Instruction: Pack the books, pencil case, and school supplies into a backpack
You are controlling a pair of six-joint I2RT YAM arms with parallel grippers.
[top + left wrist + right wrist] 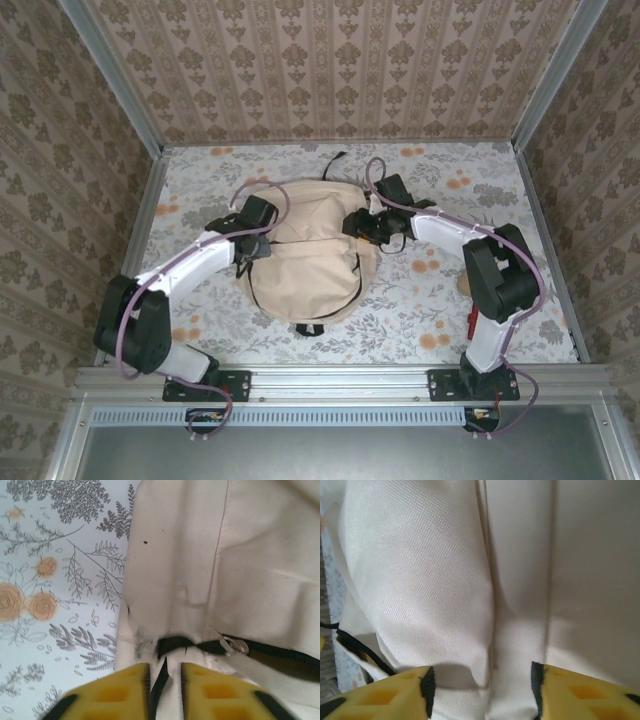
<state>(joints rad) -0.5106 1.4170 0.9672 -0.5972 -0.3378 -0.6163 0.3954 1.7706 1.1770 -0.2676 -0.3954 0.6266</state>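
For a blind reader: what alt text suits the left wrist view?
Beige backpack with a black zipper and silver pull, beyond the yellow fingertips of the left gripper; a black strap runs between them. Floral tablecloth at left.

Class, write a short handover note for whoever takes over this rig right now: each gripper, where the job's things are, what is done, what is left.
Left gripper: slightly open, a black strap between its fingers, at the backpack's left edge by the zipper pull.
Right gripper: open wide, over a fabric fold on the backpack's right side.
Backpack: lying in the middle of the table.
Done: contents cannot be told.
Left: probably check contents and zip.
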